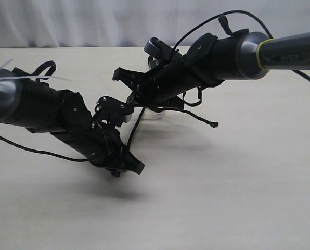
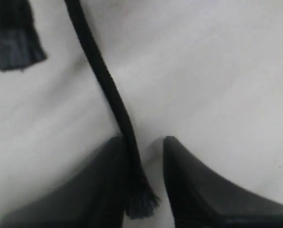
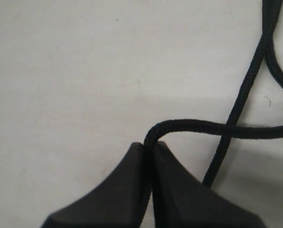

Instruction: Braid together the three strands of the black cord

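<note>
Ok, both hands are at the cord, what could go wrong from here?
1. The left hand is open; the thin matte black rope strand lies against one side, only its last stretch and flared tip inside. Closing may catch just that end and slip.
2. The right hand pinches a second thin black strand right at its tip, in a tight bend; a pull may free it or drag the neighbouring black strand crossing it.

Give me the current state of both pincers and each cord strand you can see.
left pincer: open, fingers either side of a strand
right pincer: shut on a strand
frayed-tip strand: lying between the left fingers, unclamped
bent strand: pinched in the right pincer, arching out
third strand: loose, tip free
</note>
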Robot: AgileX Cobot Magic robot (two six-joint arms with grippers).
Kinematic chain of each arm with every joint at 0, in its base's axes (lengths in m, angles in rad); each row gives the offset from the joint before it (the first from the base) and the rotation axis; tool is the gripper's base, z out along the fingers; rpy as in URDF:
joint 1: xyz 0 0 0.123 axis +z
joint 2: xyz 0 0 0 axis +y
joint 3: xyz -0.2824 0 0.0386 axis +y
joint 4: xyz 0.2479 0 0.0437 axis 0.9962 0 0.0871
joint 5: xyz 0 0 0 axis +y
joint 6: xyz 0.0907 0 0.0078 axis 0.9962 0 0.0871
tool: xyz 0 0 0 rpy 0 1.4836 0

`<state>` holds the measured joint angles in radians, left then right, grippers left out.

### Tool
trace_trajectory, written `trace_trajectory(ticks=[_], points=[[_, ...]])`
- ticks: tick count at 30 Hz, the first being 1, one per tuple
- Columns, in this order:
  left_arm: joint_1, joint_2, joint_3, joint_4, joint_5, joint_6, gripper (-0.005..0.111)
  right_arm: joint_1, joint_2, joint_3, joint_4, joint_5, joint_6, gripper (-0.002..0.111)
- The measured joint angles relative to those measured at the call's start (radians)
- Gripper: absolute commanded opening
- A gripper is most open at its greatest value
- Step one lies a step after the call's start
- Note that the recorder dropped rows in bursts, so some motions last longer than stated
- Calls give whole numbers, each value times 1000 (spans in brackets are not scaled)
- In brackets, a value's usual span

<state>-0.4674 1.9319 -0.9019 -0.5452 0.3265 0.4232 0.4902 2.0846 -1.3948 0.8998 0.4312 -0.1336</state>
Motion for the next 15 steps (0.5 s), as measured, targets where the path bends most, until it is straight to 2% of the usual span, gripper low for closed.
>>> trace_trajectory(ticks=[3, 8, 15], points=[[-7, 0, -2, -7, 15, 0, 51, 0, 4, 0, 0, 3, 0, 4], [-9, -11, -2, -12, 37, 0, 51, 0, 6, 0, 0, 9, 0, 4], [12, -98, 10, -3, 201, 0, 51, 0, 6, 0, 0, 11, -3, 4]])
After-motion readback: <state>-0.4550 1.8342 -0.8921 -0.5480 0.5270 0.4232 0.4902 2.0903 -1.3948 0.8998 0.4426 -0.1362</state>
